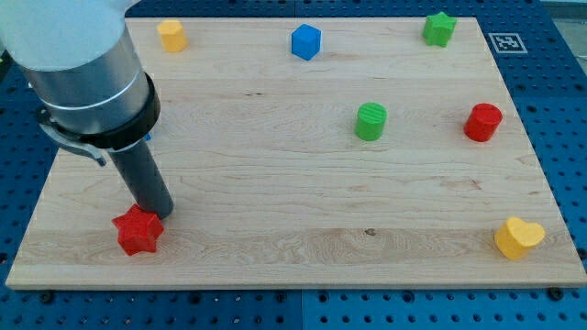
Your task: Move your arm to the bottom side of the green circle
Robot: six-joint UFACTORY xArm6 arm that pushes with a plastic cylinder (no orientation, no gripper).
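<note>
The green circle (371,121) is a short green cylinder standing right of the board's middle, in the upper half. My rod comes down from the view's top left, and my tip (158,213) rests near the board's bottom left, far to the left of and below the green circle. The tip sits right at the upper right edge of a red star (138,230).
A wooden board (275,183) lies on a blue pegboard. On it are a yellow block (171,35) at top left, a blue cube (306,41) at top middle, a green star (439,28) at top right, a red cylinder (482,122) at the right and a yellow heart (518,237) at bottom right.
</note>
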